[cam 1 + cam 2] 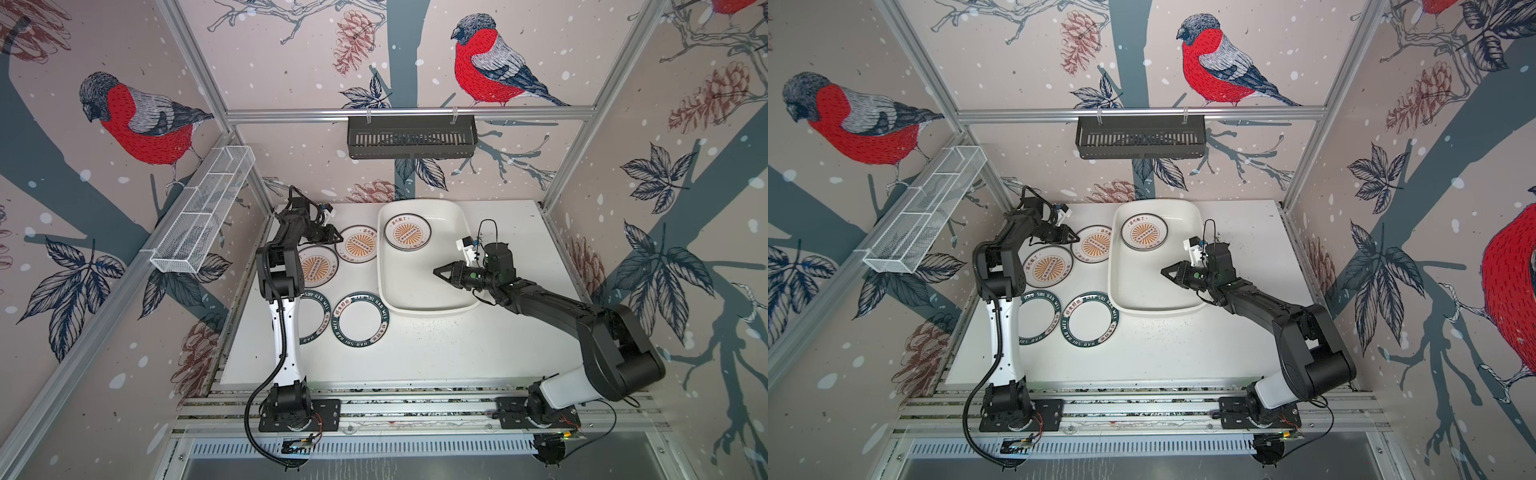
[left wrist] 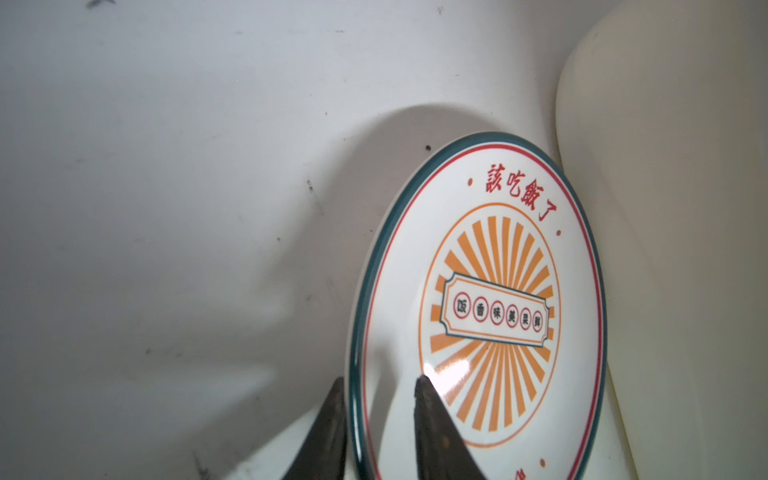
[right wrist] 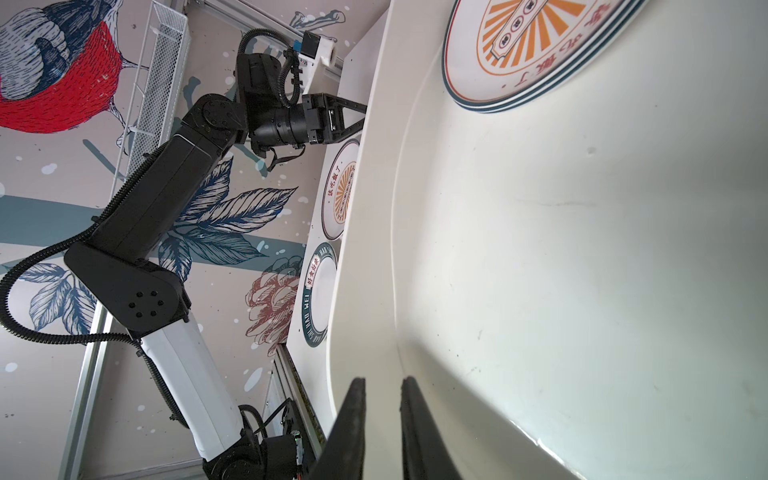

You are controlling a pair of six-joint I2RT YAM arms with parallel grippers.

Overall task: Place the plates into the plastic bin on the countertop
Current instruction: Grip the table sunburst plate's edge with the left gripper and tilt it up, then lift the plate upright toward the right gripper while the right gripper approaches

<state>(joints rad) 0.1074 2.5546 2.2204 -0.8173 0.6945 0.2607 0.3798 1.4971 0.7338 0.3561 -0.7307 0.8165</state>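
1. Farthest left of the plastic bin, a green-lettered plate lies flat on the surface, half hidden under the left arm. Beyond it lies a sunburst plate.
2. Nearer the bin, a second green-lettered plate lies flat off its near left corner.
3. The left jaws straddle the rim of another sunburst plate, close against the bin's left wall. One finger is over its face and the other is outside the rim. They do not pinch it yet.
4. Inside the bin, in its far left corner, sits a stack of sunburst plates.
5. The right jaws hang over the bin's floor near the middle of its width, almost pressed together, with nothing between the fingers.
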